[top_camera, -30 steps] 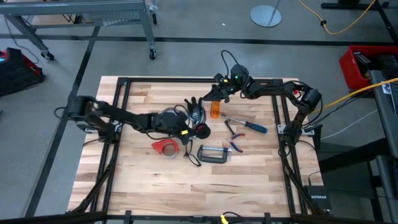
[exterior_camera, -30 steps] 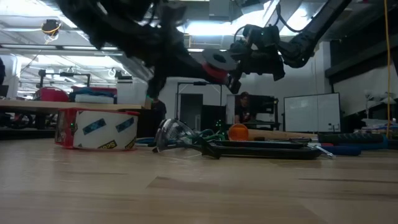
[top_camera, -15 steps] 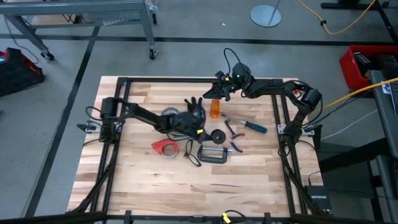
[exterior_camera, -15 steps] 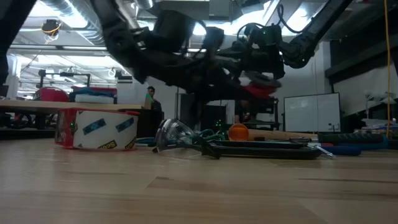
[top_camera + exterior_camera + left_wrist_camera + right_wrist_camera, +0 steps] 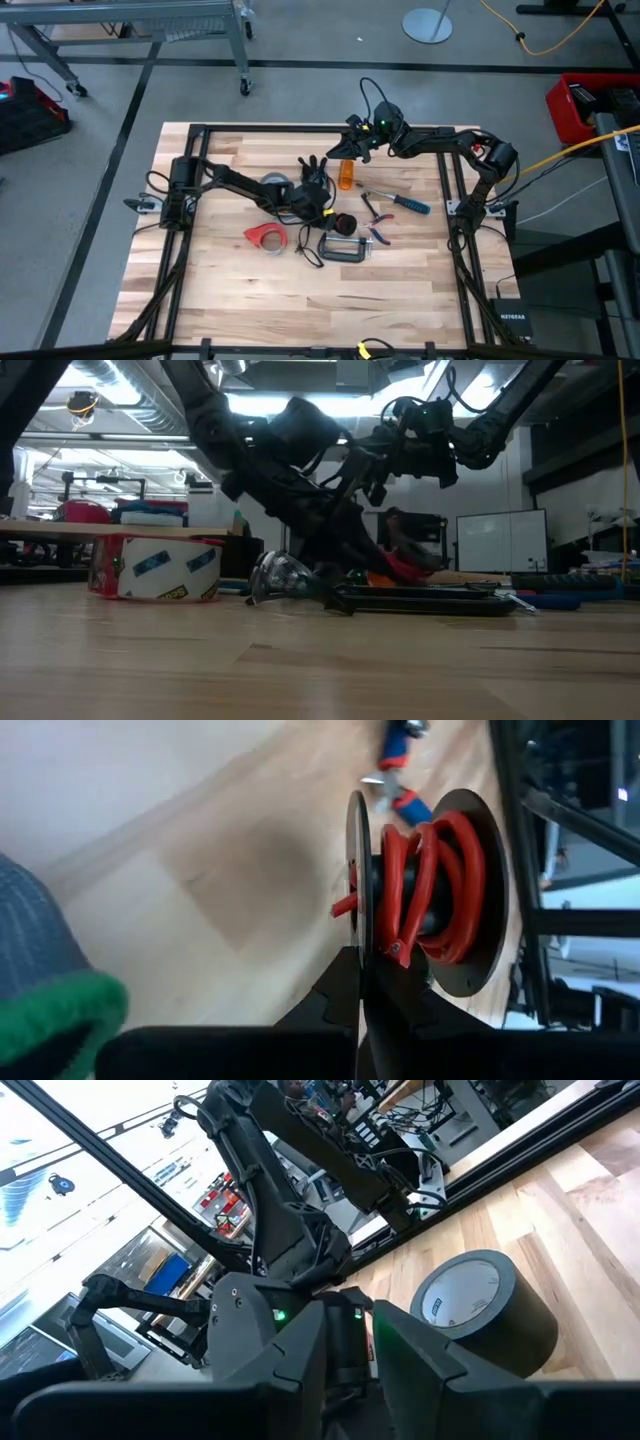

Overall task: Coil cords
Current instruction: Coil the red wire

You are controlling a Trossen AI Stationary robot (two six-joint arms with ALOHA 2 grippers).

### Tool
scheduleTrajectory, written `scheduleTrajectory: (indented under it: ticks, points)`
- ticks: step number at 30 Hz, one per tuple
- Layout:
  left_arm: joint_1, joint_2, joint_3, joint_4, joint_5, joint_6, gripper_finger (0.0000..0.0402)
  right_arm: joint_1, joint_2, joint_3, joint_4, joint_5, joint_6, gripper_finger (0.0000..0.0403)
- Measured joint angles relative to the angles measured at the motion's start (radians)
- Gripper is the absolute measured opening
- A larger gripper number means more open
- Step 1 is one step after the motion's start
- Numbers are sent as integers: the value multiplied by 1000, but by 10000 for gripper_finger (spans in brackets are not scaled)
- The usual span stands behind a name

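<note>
My left gripper [image 5: 328, 212] is shut on a black spool [image 5: 346, 220] wound with red cord [image 5: 430, 890], low over the table's middle and just behind the clamp in the low view [image 5: 405, 568]. The black glove lies on the table just beyond the left arm, partly hidden by it. My right gripper [image 5: 346, 149] hangs open and empty above the table's far side, beyond the glove. It also shows in its own wrist view [image 5: 348, 1330]. My left gripper pinches the rim of one of the spool's thin black flanges [image 5: 356, 935] between its two shut fingers. The red cord sits coiled on the hub between the flanges. The spool hangs low by the table; whether it touches the wood I cannot tell.
A grey tape roll [image 5: 275, 183] lies under the left arm and shows in the right wrist view [image 5: 480, 1305]. A red tape dispenser [image 5: 265, 236], a metal clamp [image 5: 343, 247], an orange object [image 5: 345, 177], pliers [image 5: 377, 210] and a blue-handled screwdriver [image 5: 410, 203] lie around the middle.
My left gripper has carried the spool toward the table's right edge and down, from well above the table to just over it by the clamp, and the arm has stretched out. My right gripper has kept still.
</note>
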Motion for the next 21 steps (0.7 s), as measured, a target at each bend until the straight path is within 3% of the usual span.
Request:
scheduleTrajectory:
  ticks: [12, 21]
  points:
    - [16, 0, -1, -102, -48, -32, 3, 0, 0, 0, 0, 0, 0, 90]
    - [16, 1, -3, -121, -60, -32, 58, 0, 0, 0, 0, 0, 0, 90]
